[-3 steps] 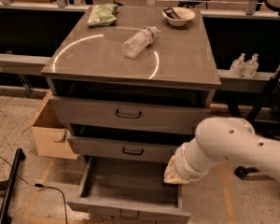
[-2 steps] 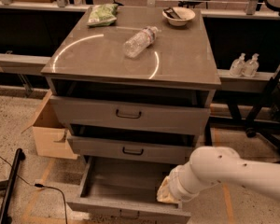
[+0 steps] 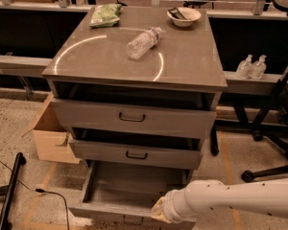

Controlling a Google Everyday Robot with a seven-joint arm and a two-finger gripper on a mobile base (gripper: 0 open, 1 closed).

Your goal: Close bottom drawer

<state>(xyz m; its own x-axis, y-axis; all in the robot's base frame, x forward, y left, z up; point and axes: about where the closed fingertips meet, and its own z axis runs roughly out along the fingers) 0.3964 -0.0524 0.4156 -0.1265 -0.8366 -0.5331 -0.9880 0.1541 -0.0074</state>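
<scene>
The claw (image 3: 159, 210) has dropped over the last second. It was level with the gap under the middle drawer (image 3: 134, 153), off to the right; now it sits low at the front edge of the bottom drawer (image 3: 129, 188), right of centre. The white arm (image 3: 240, 200) reaches in from the right, almost level with the floor. The claw is closed, but the wrist hides the tip, so I cannot tell whether it is touching the front panel yet.

The bottom drawer has not moved. It stands pulled well out of the cabinet, with its bare grey floor showing. That suggests the approach is about done and the push has not begun. From here the arm likely needs to press straight back, and an off-centre push could skew the drawer on its runners.

Above it, the middle drawer and the top drawer (image 3: 132, 119) each stand slightly proud, as before. Farther back, nothing on the worktop (image 3: 192, 66) has shifted: a plastic bottle (image 3: 143, 42) on its side, a bowl (image 3: 184, 16) and a green bag (image 3: 105, 14).
</scene>
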